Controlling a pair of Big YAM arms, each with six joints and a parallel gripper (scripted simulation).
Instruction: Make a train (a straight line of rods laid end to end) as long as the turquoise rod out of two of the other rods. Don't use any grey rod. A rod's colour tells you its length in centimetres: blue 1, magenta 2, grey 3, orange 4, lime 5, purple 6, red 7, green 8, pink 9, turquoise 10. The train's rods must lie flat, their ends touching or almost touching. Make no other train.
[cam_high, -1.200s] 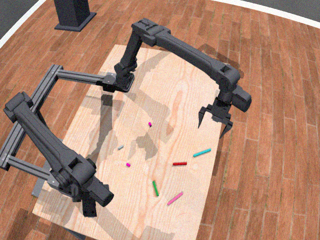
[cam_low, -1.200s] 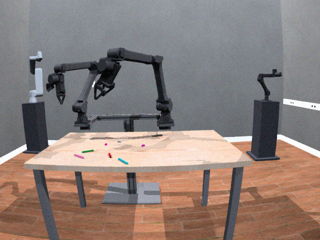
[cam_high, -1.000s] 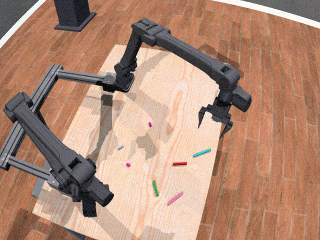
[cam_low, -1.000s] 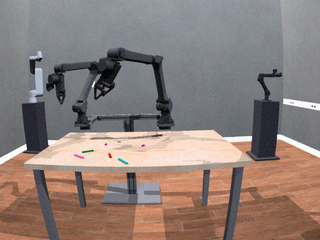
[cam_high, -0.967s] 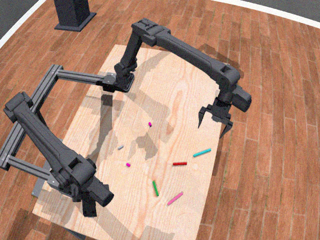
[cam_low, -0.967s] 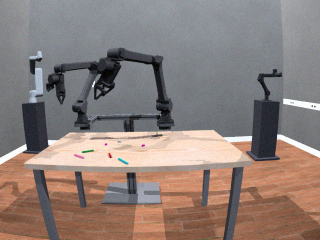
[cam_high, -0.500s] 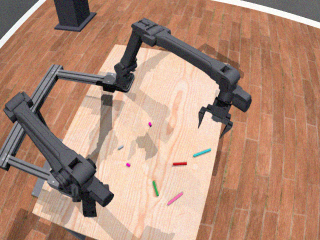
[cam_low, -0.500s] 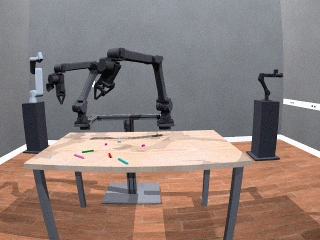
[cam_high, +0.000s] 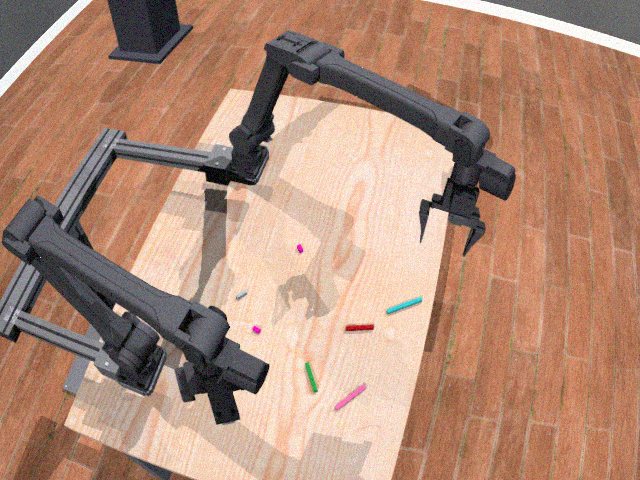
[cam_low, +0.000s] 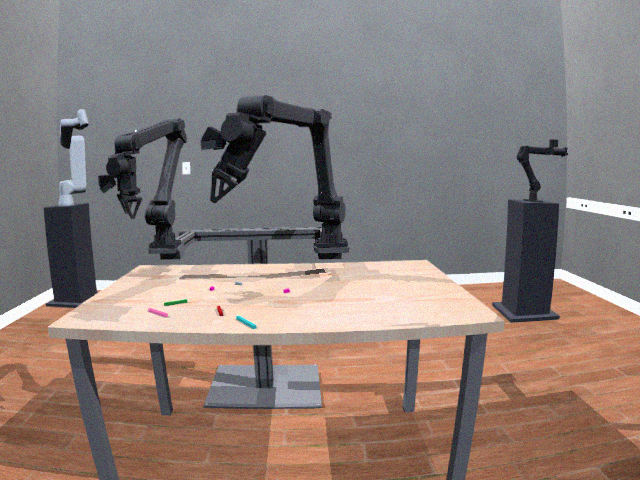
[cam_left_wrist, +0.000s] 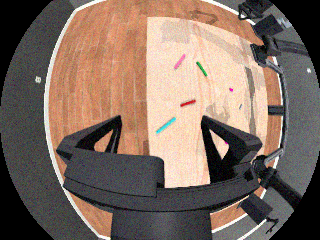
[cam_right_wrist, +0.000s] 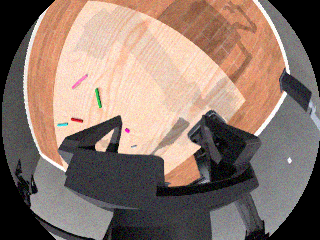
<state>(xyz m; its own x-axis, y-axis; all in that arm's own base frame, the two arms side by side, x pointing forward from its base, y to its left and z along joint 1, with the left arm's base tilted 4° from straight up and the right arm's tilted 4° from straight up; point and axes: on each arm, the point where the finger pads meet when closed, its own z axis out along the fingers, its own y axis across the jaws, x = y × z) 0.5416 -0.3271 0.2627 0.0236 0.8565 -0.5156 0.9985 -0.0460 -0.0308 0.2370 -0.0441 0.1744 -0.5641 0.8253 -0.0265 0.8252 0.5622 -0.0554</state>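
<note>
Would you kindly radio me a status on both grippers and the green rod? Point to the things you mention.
Both grippers (cam_high: 443, 249) (cam_left_wrist: 162, 118) open; green rod (cam_high: 311, 377) (cam_low: 175, 302) (cam_left_wrist: 201, 69) (cam_right_wrist: 98, 98) flat, unjoined; nothing touching it.

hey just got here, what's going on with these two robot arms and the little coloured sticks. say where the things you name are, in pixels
Neither arm is holding anything: the left gripper (cam_high: 443, 249) (cam_left_wrist: 161, 119) and right gripper are both open above the work area. The turquoise rod (cam_high: 404, 305) (cam_low: 246, 321) (cam_left_wrist: 166, 125), red rod (cam_high: 359, 327) (cam_low: 220, 311) (cam_left_wrist: 188, 103), green rod (cam_high: 311, 377) (cam_low: 175, 302) (cam_left_wrist: 201, 69) (cam_right_wrist: 98, 98), pink rod (cam_high: 350, 397) (cam_low: 158, 312) (cam_left_wrist: 180, 61) (cam_right_wrist: 80, 81), grey rod (cam_high: 241, 295) (cam_low: 238, 283) and two magenta rods lie apart on the table (cam_high: 392, 155) (cam_low: 361, 310). The job is a two-rod train matching the turquoise one; none is built.
</note>
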